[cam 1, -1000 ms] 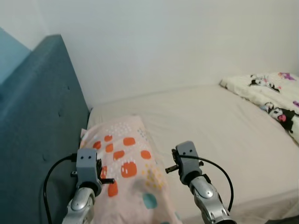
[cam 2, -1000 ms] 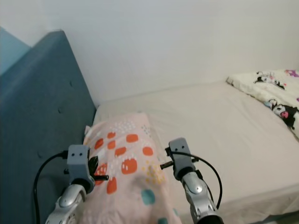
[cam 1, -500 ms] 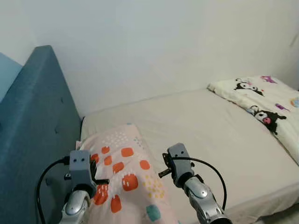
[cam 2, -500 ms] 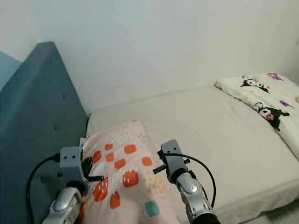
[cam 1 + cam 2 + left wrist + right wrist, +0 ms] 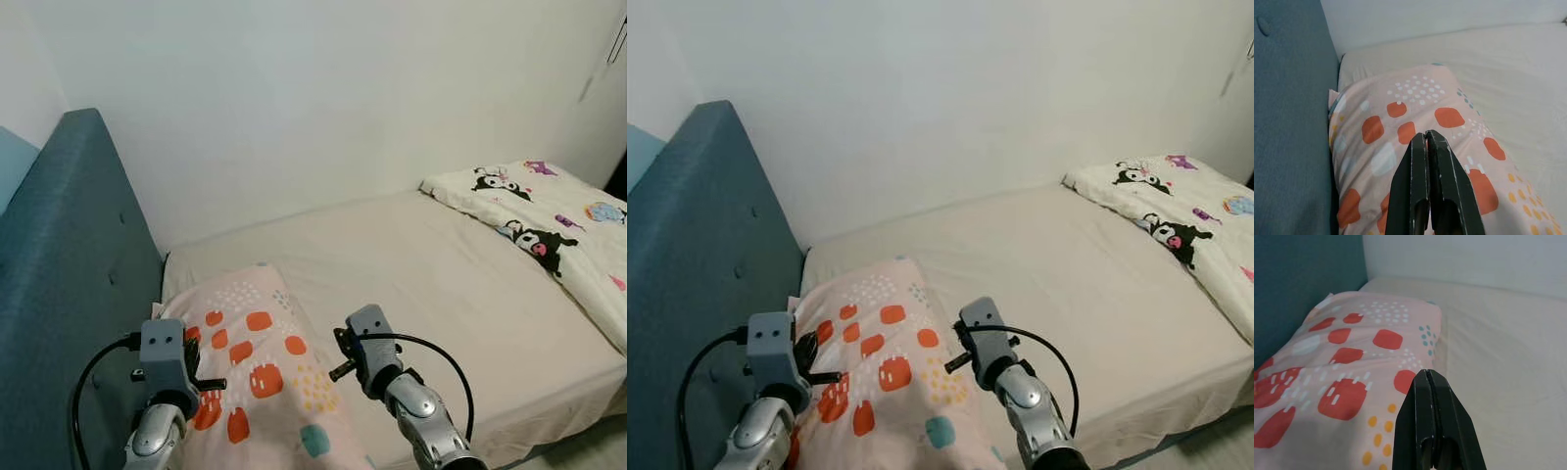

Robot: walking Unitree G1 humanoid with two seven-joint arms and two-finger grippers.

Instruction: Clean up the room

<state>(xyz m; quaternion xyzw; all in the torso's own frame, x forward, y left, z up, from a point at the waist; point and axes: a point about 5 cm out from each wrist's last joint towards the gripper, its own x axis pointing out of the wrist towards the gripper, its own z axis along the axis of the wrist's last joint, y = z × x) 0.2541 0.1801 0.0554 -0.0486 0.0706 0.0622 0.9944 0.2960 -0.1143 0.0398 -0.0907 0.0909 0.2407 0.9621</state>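
A pink pillow (image 5: 250, 338) with orange and teal patches lies at the head of the bed, against the blue headboard (image 5: 69, 274). Both my arms are held out low over it. In the left wrist view my left gripper (image 5: 1426, 136) is shut and empty, hovering above the pillow (image 5: 1400, 112) near its headboard side. In the right wrist view my right gripper (image 5: 1426, 376) is also shut with nothing in it, over the pillow's (image 5: 1361, 347) side that faces the bare mattress. A white quilt (image 5: 549, 220) with cartoon prints lies spread flat at the far right end of the bed.
The beige mattress (image 5: 431, 284) stretches between pillow and quilt, bare. A white wall (image 5: 323, 98) runs along the bed's far side. The bed's near edge (image 5: 549, 431) shows at the lower right, with a bit of floor below.
The whole picture has shifted: the camera has swung to the right, so more of the quilt and the right wall show. Both arms have moved too, still over the pillow.
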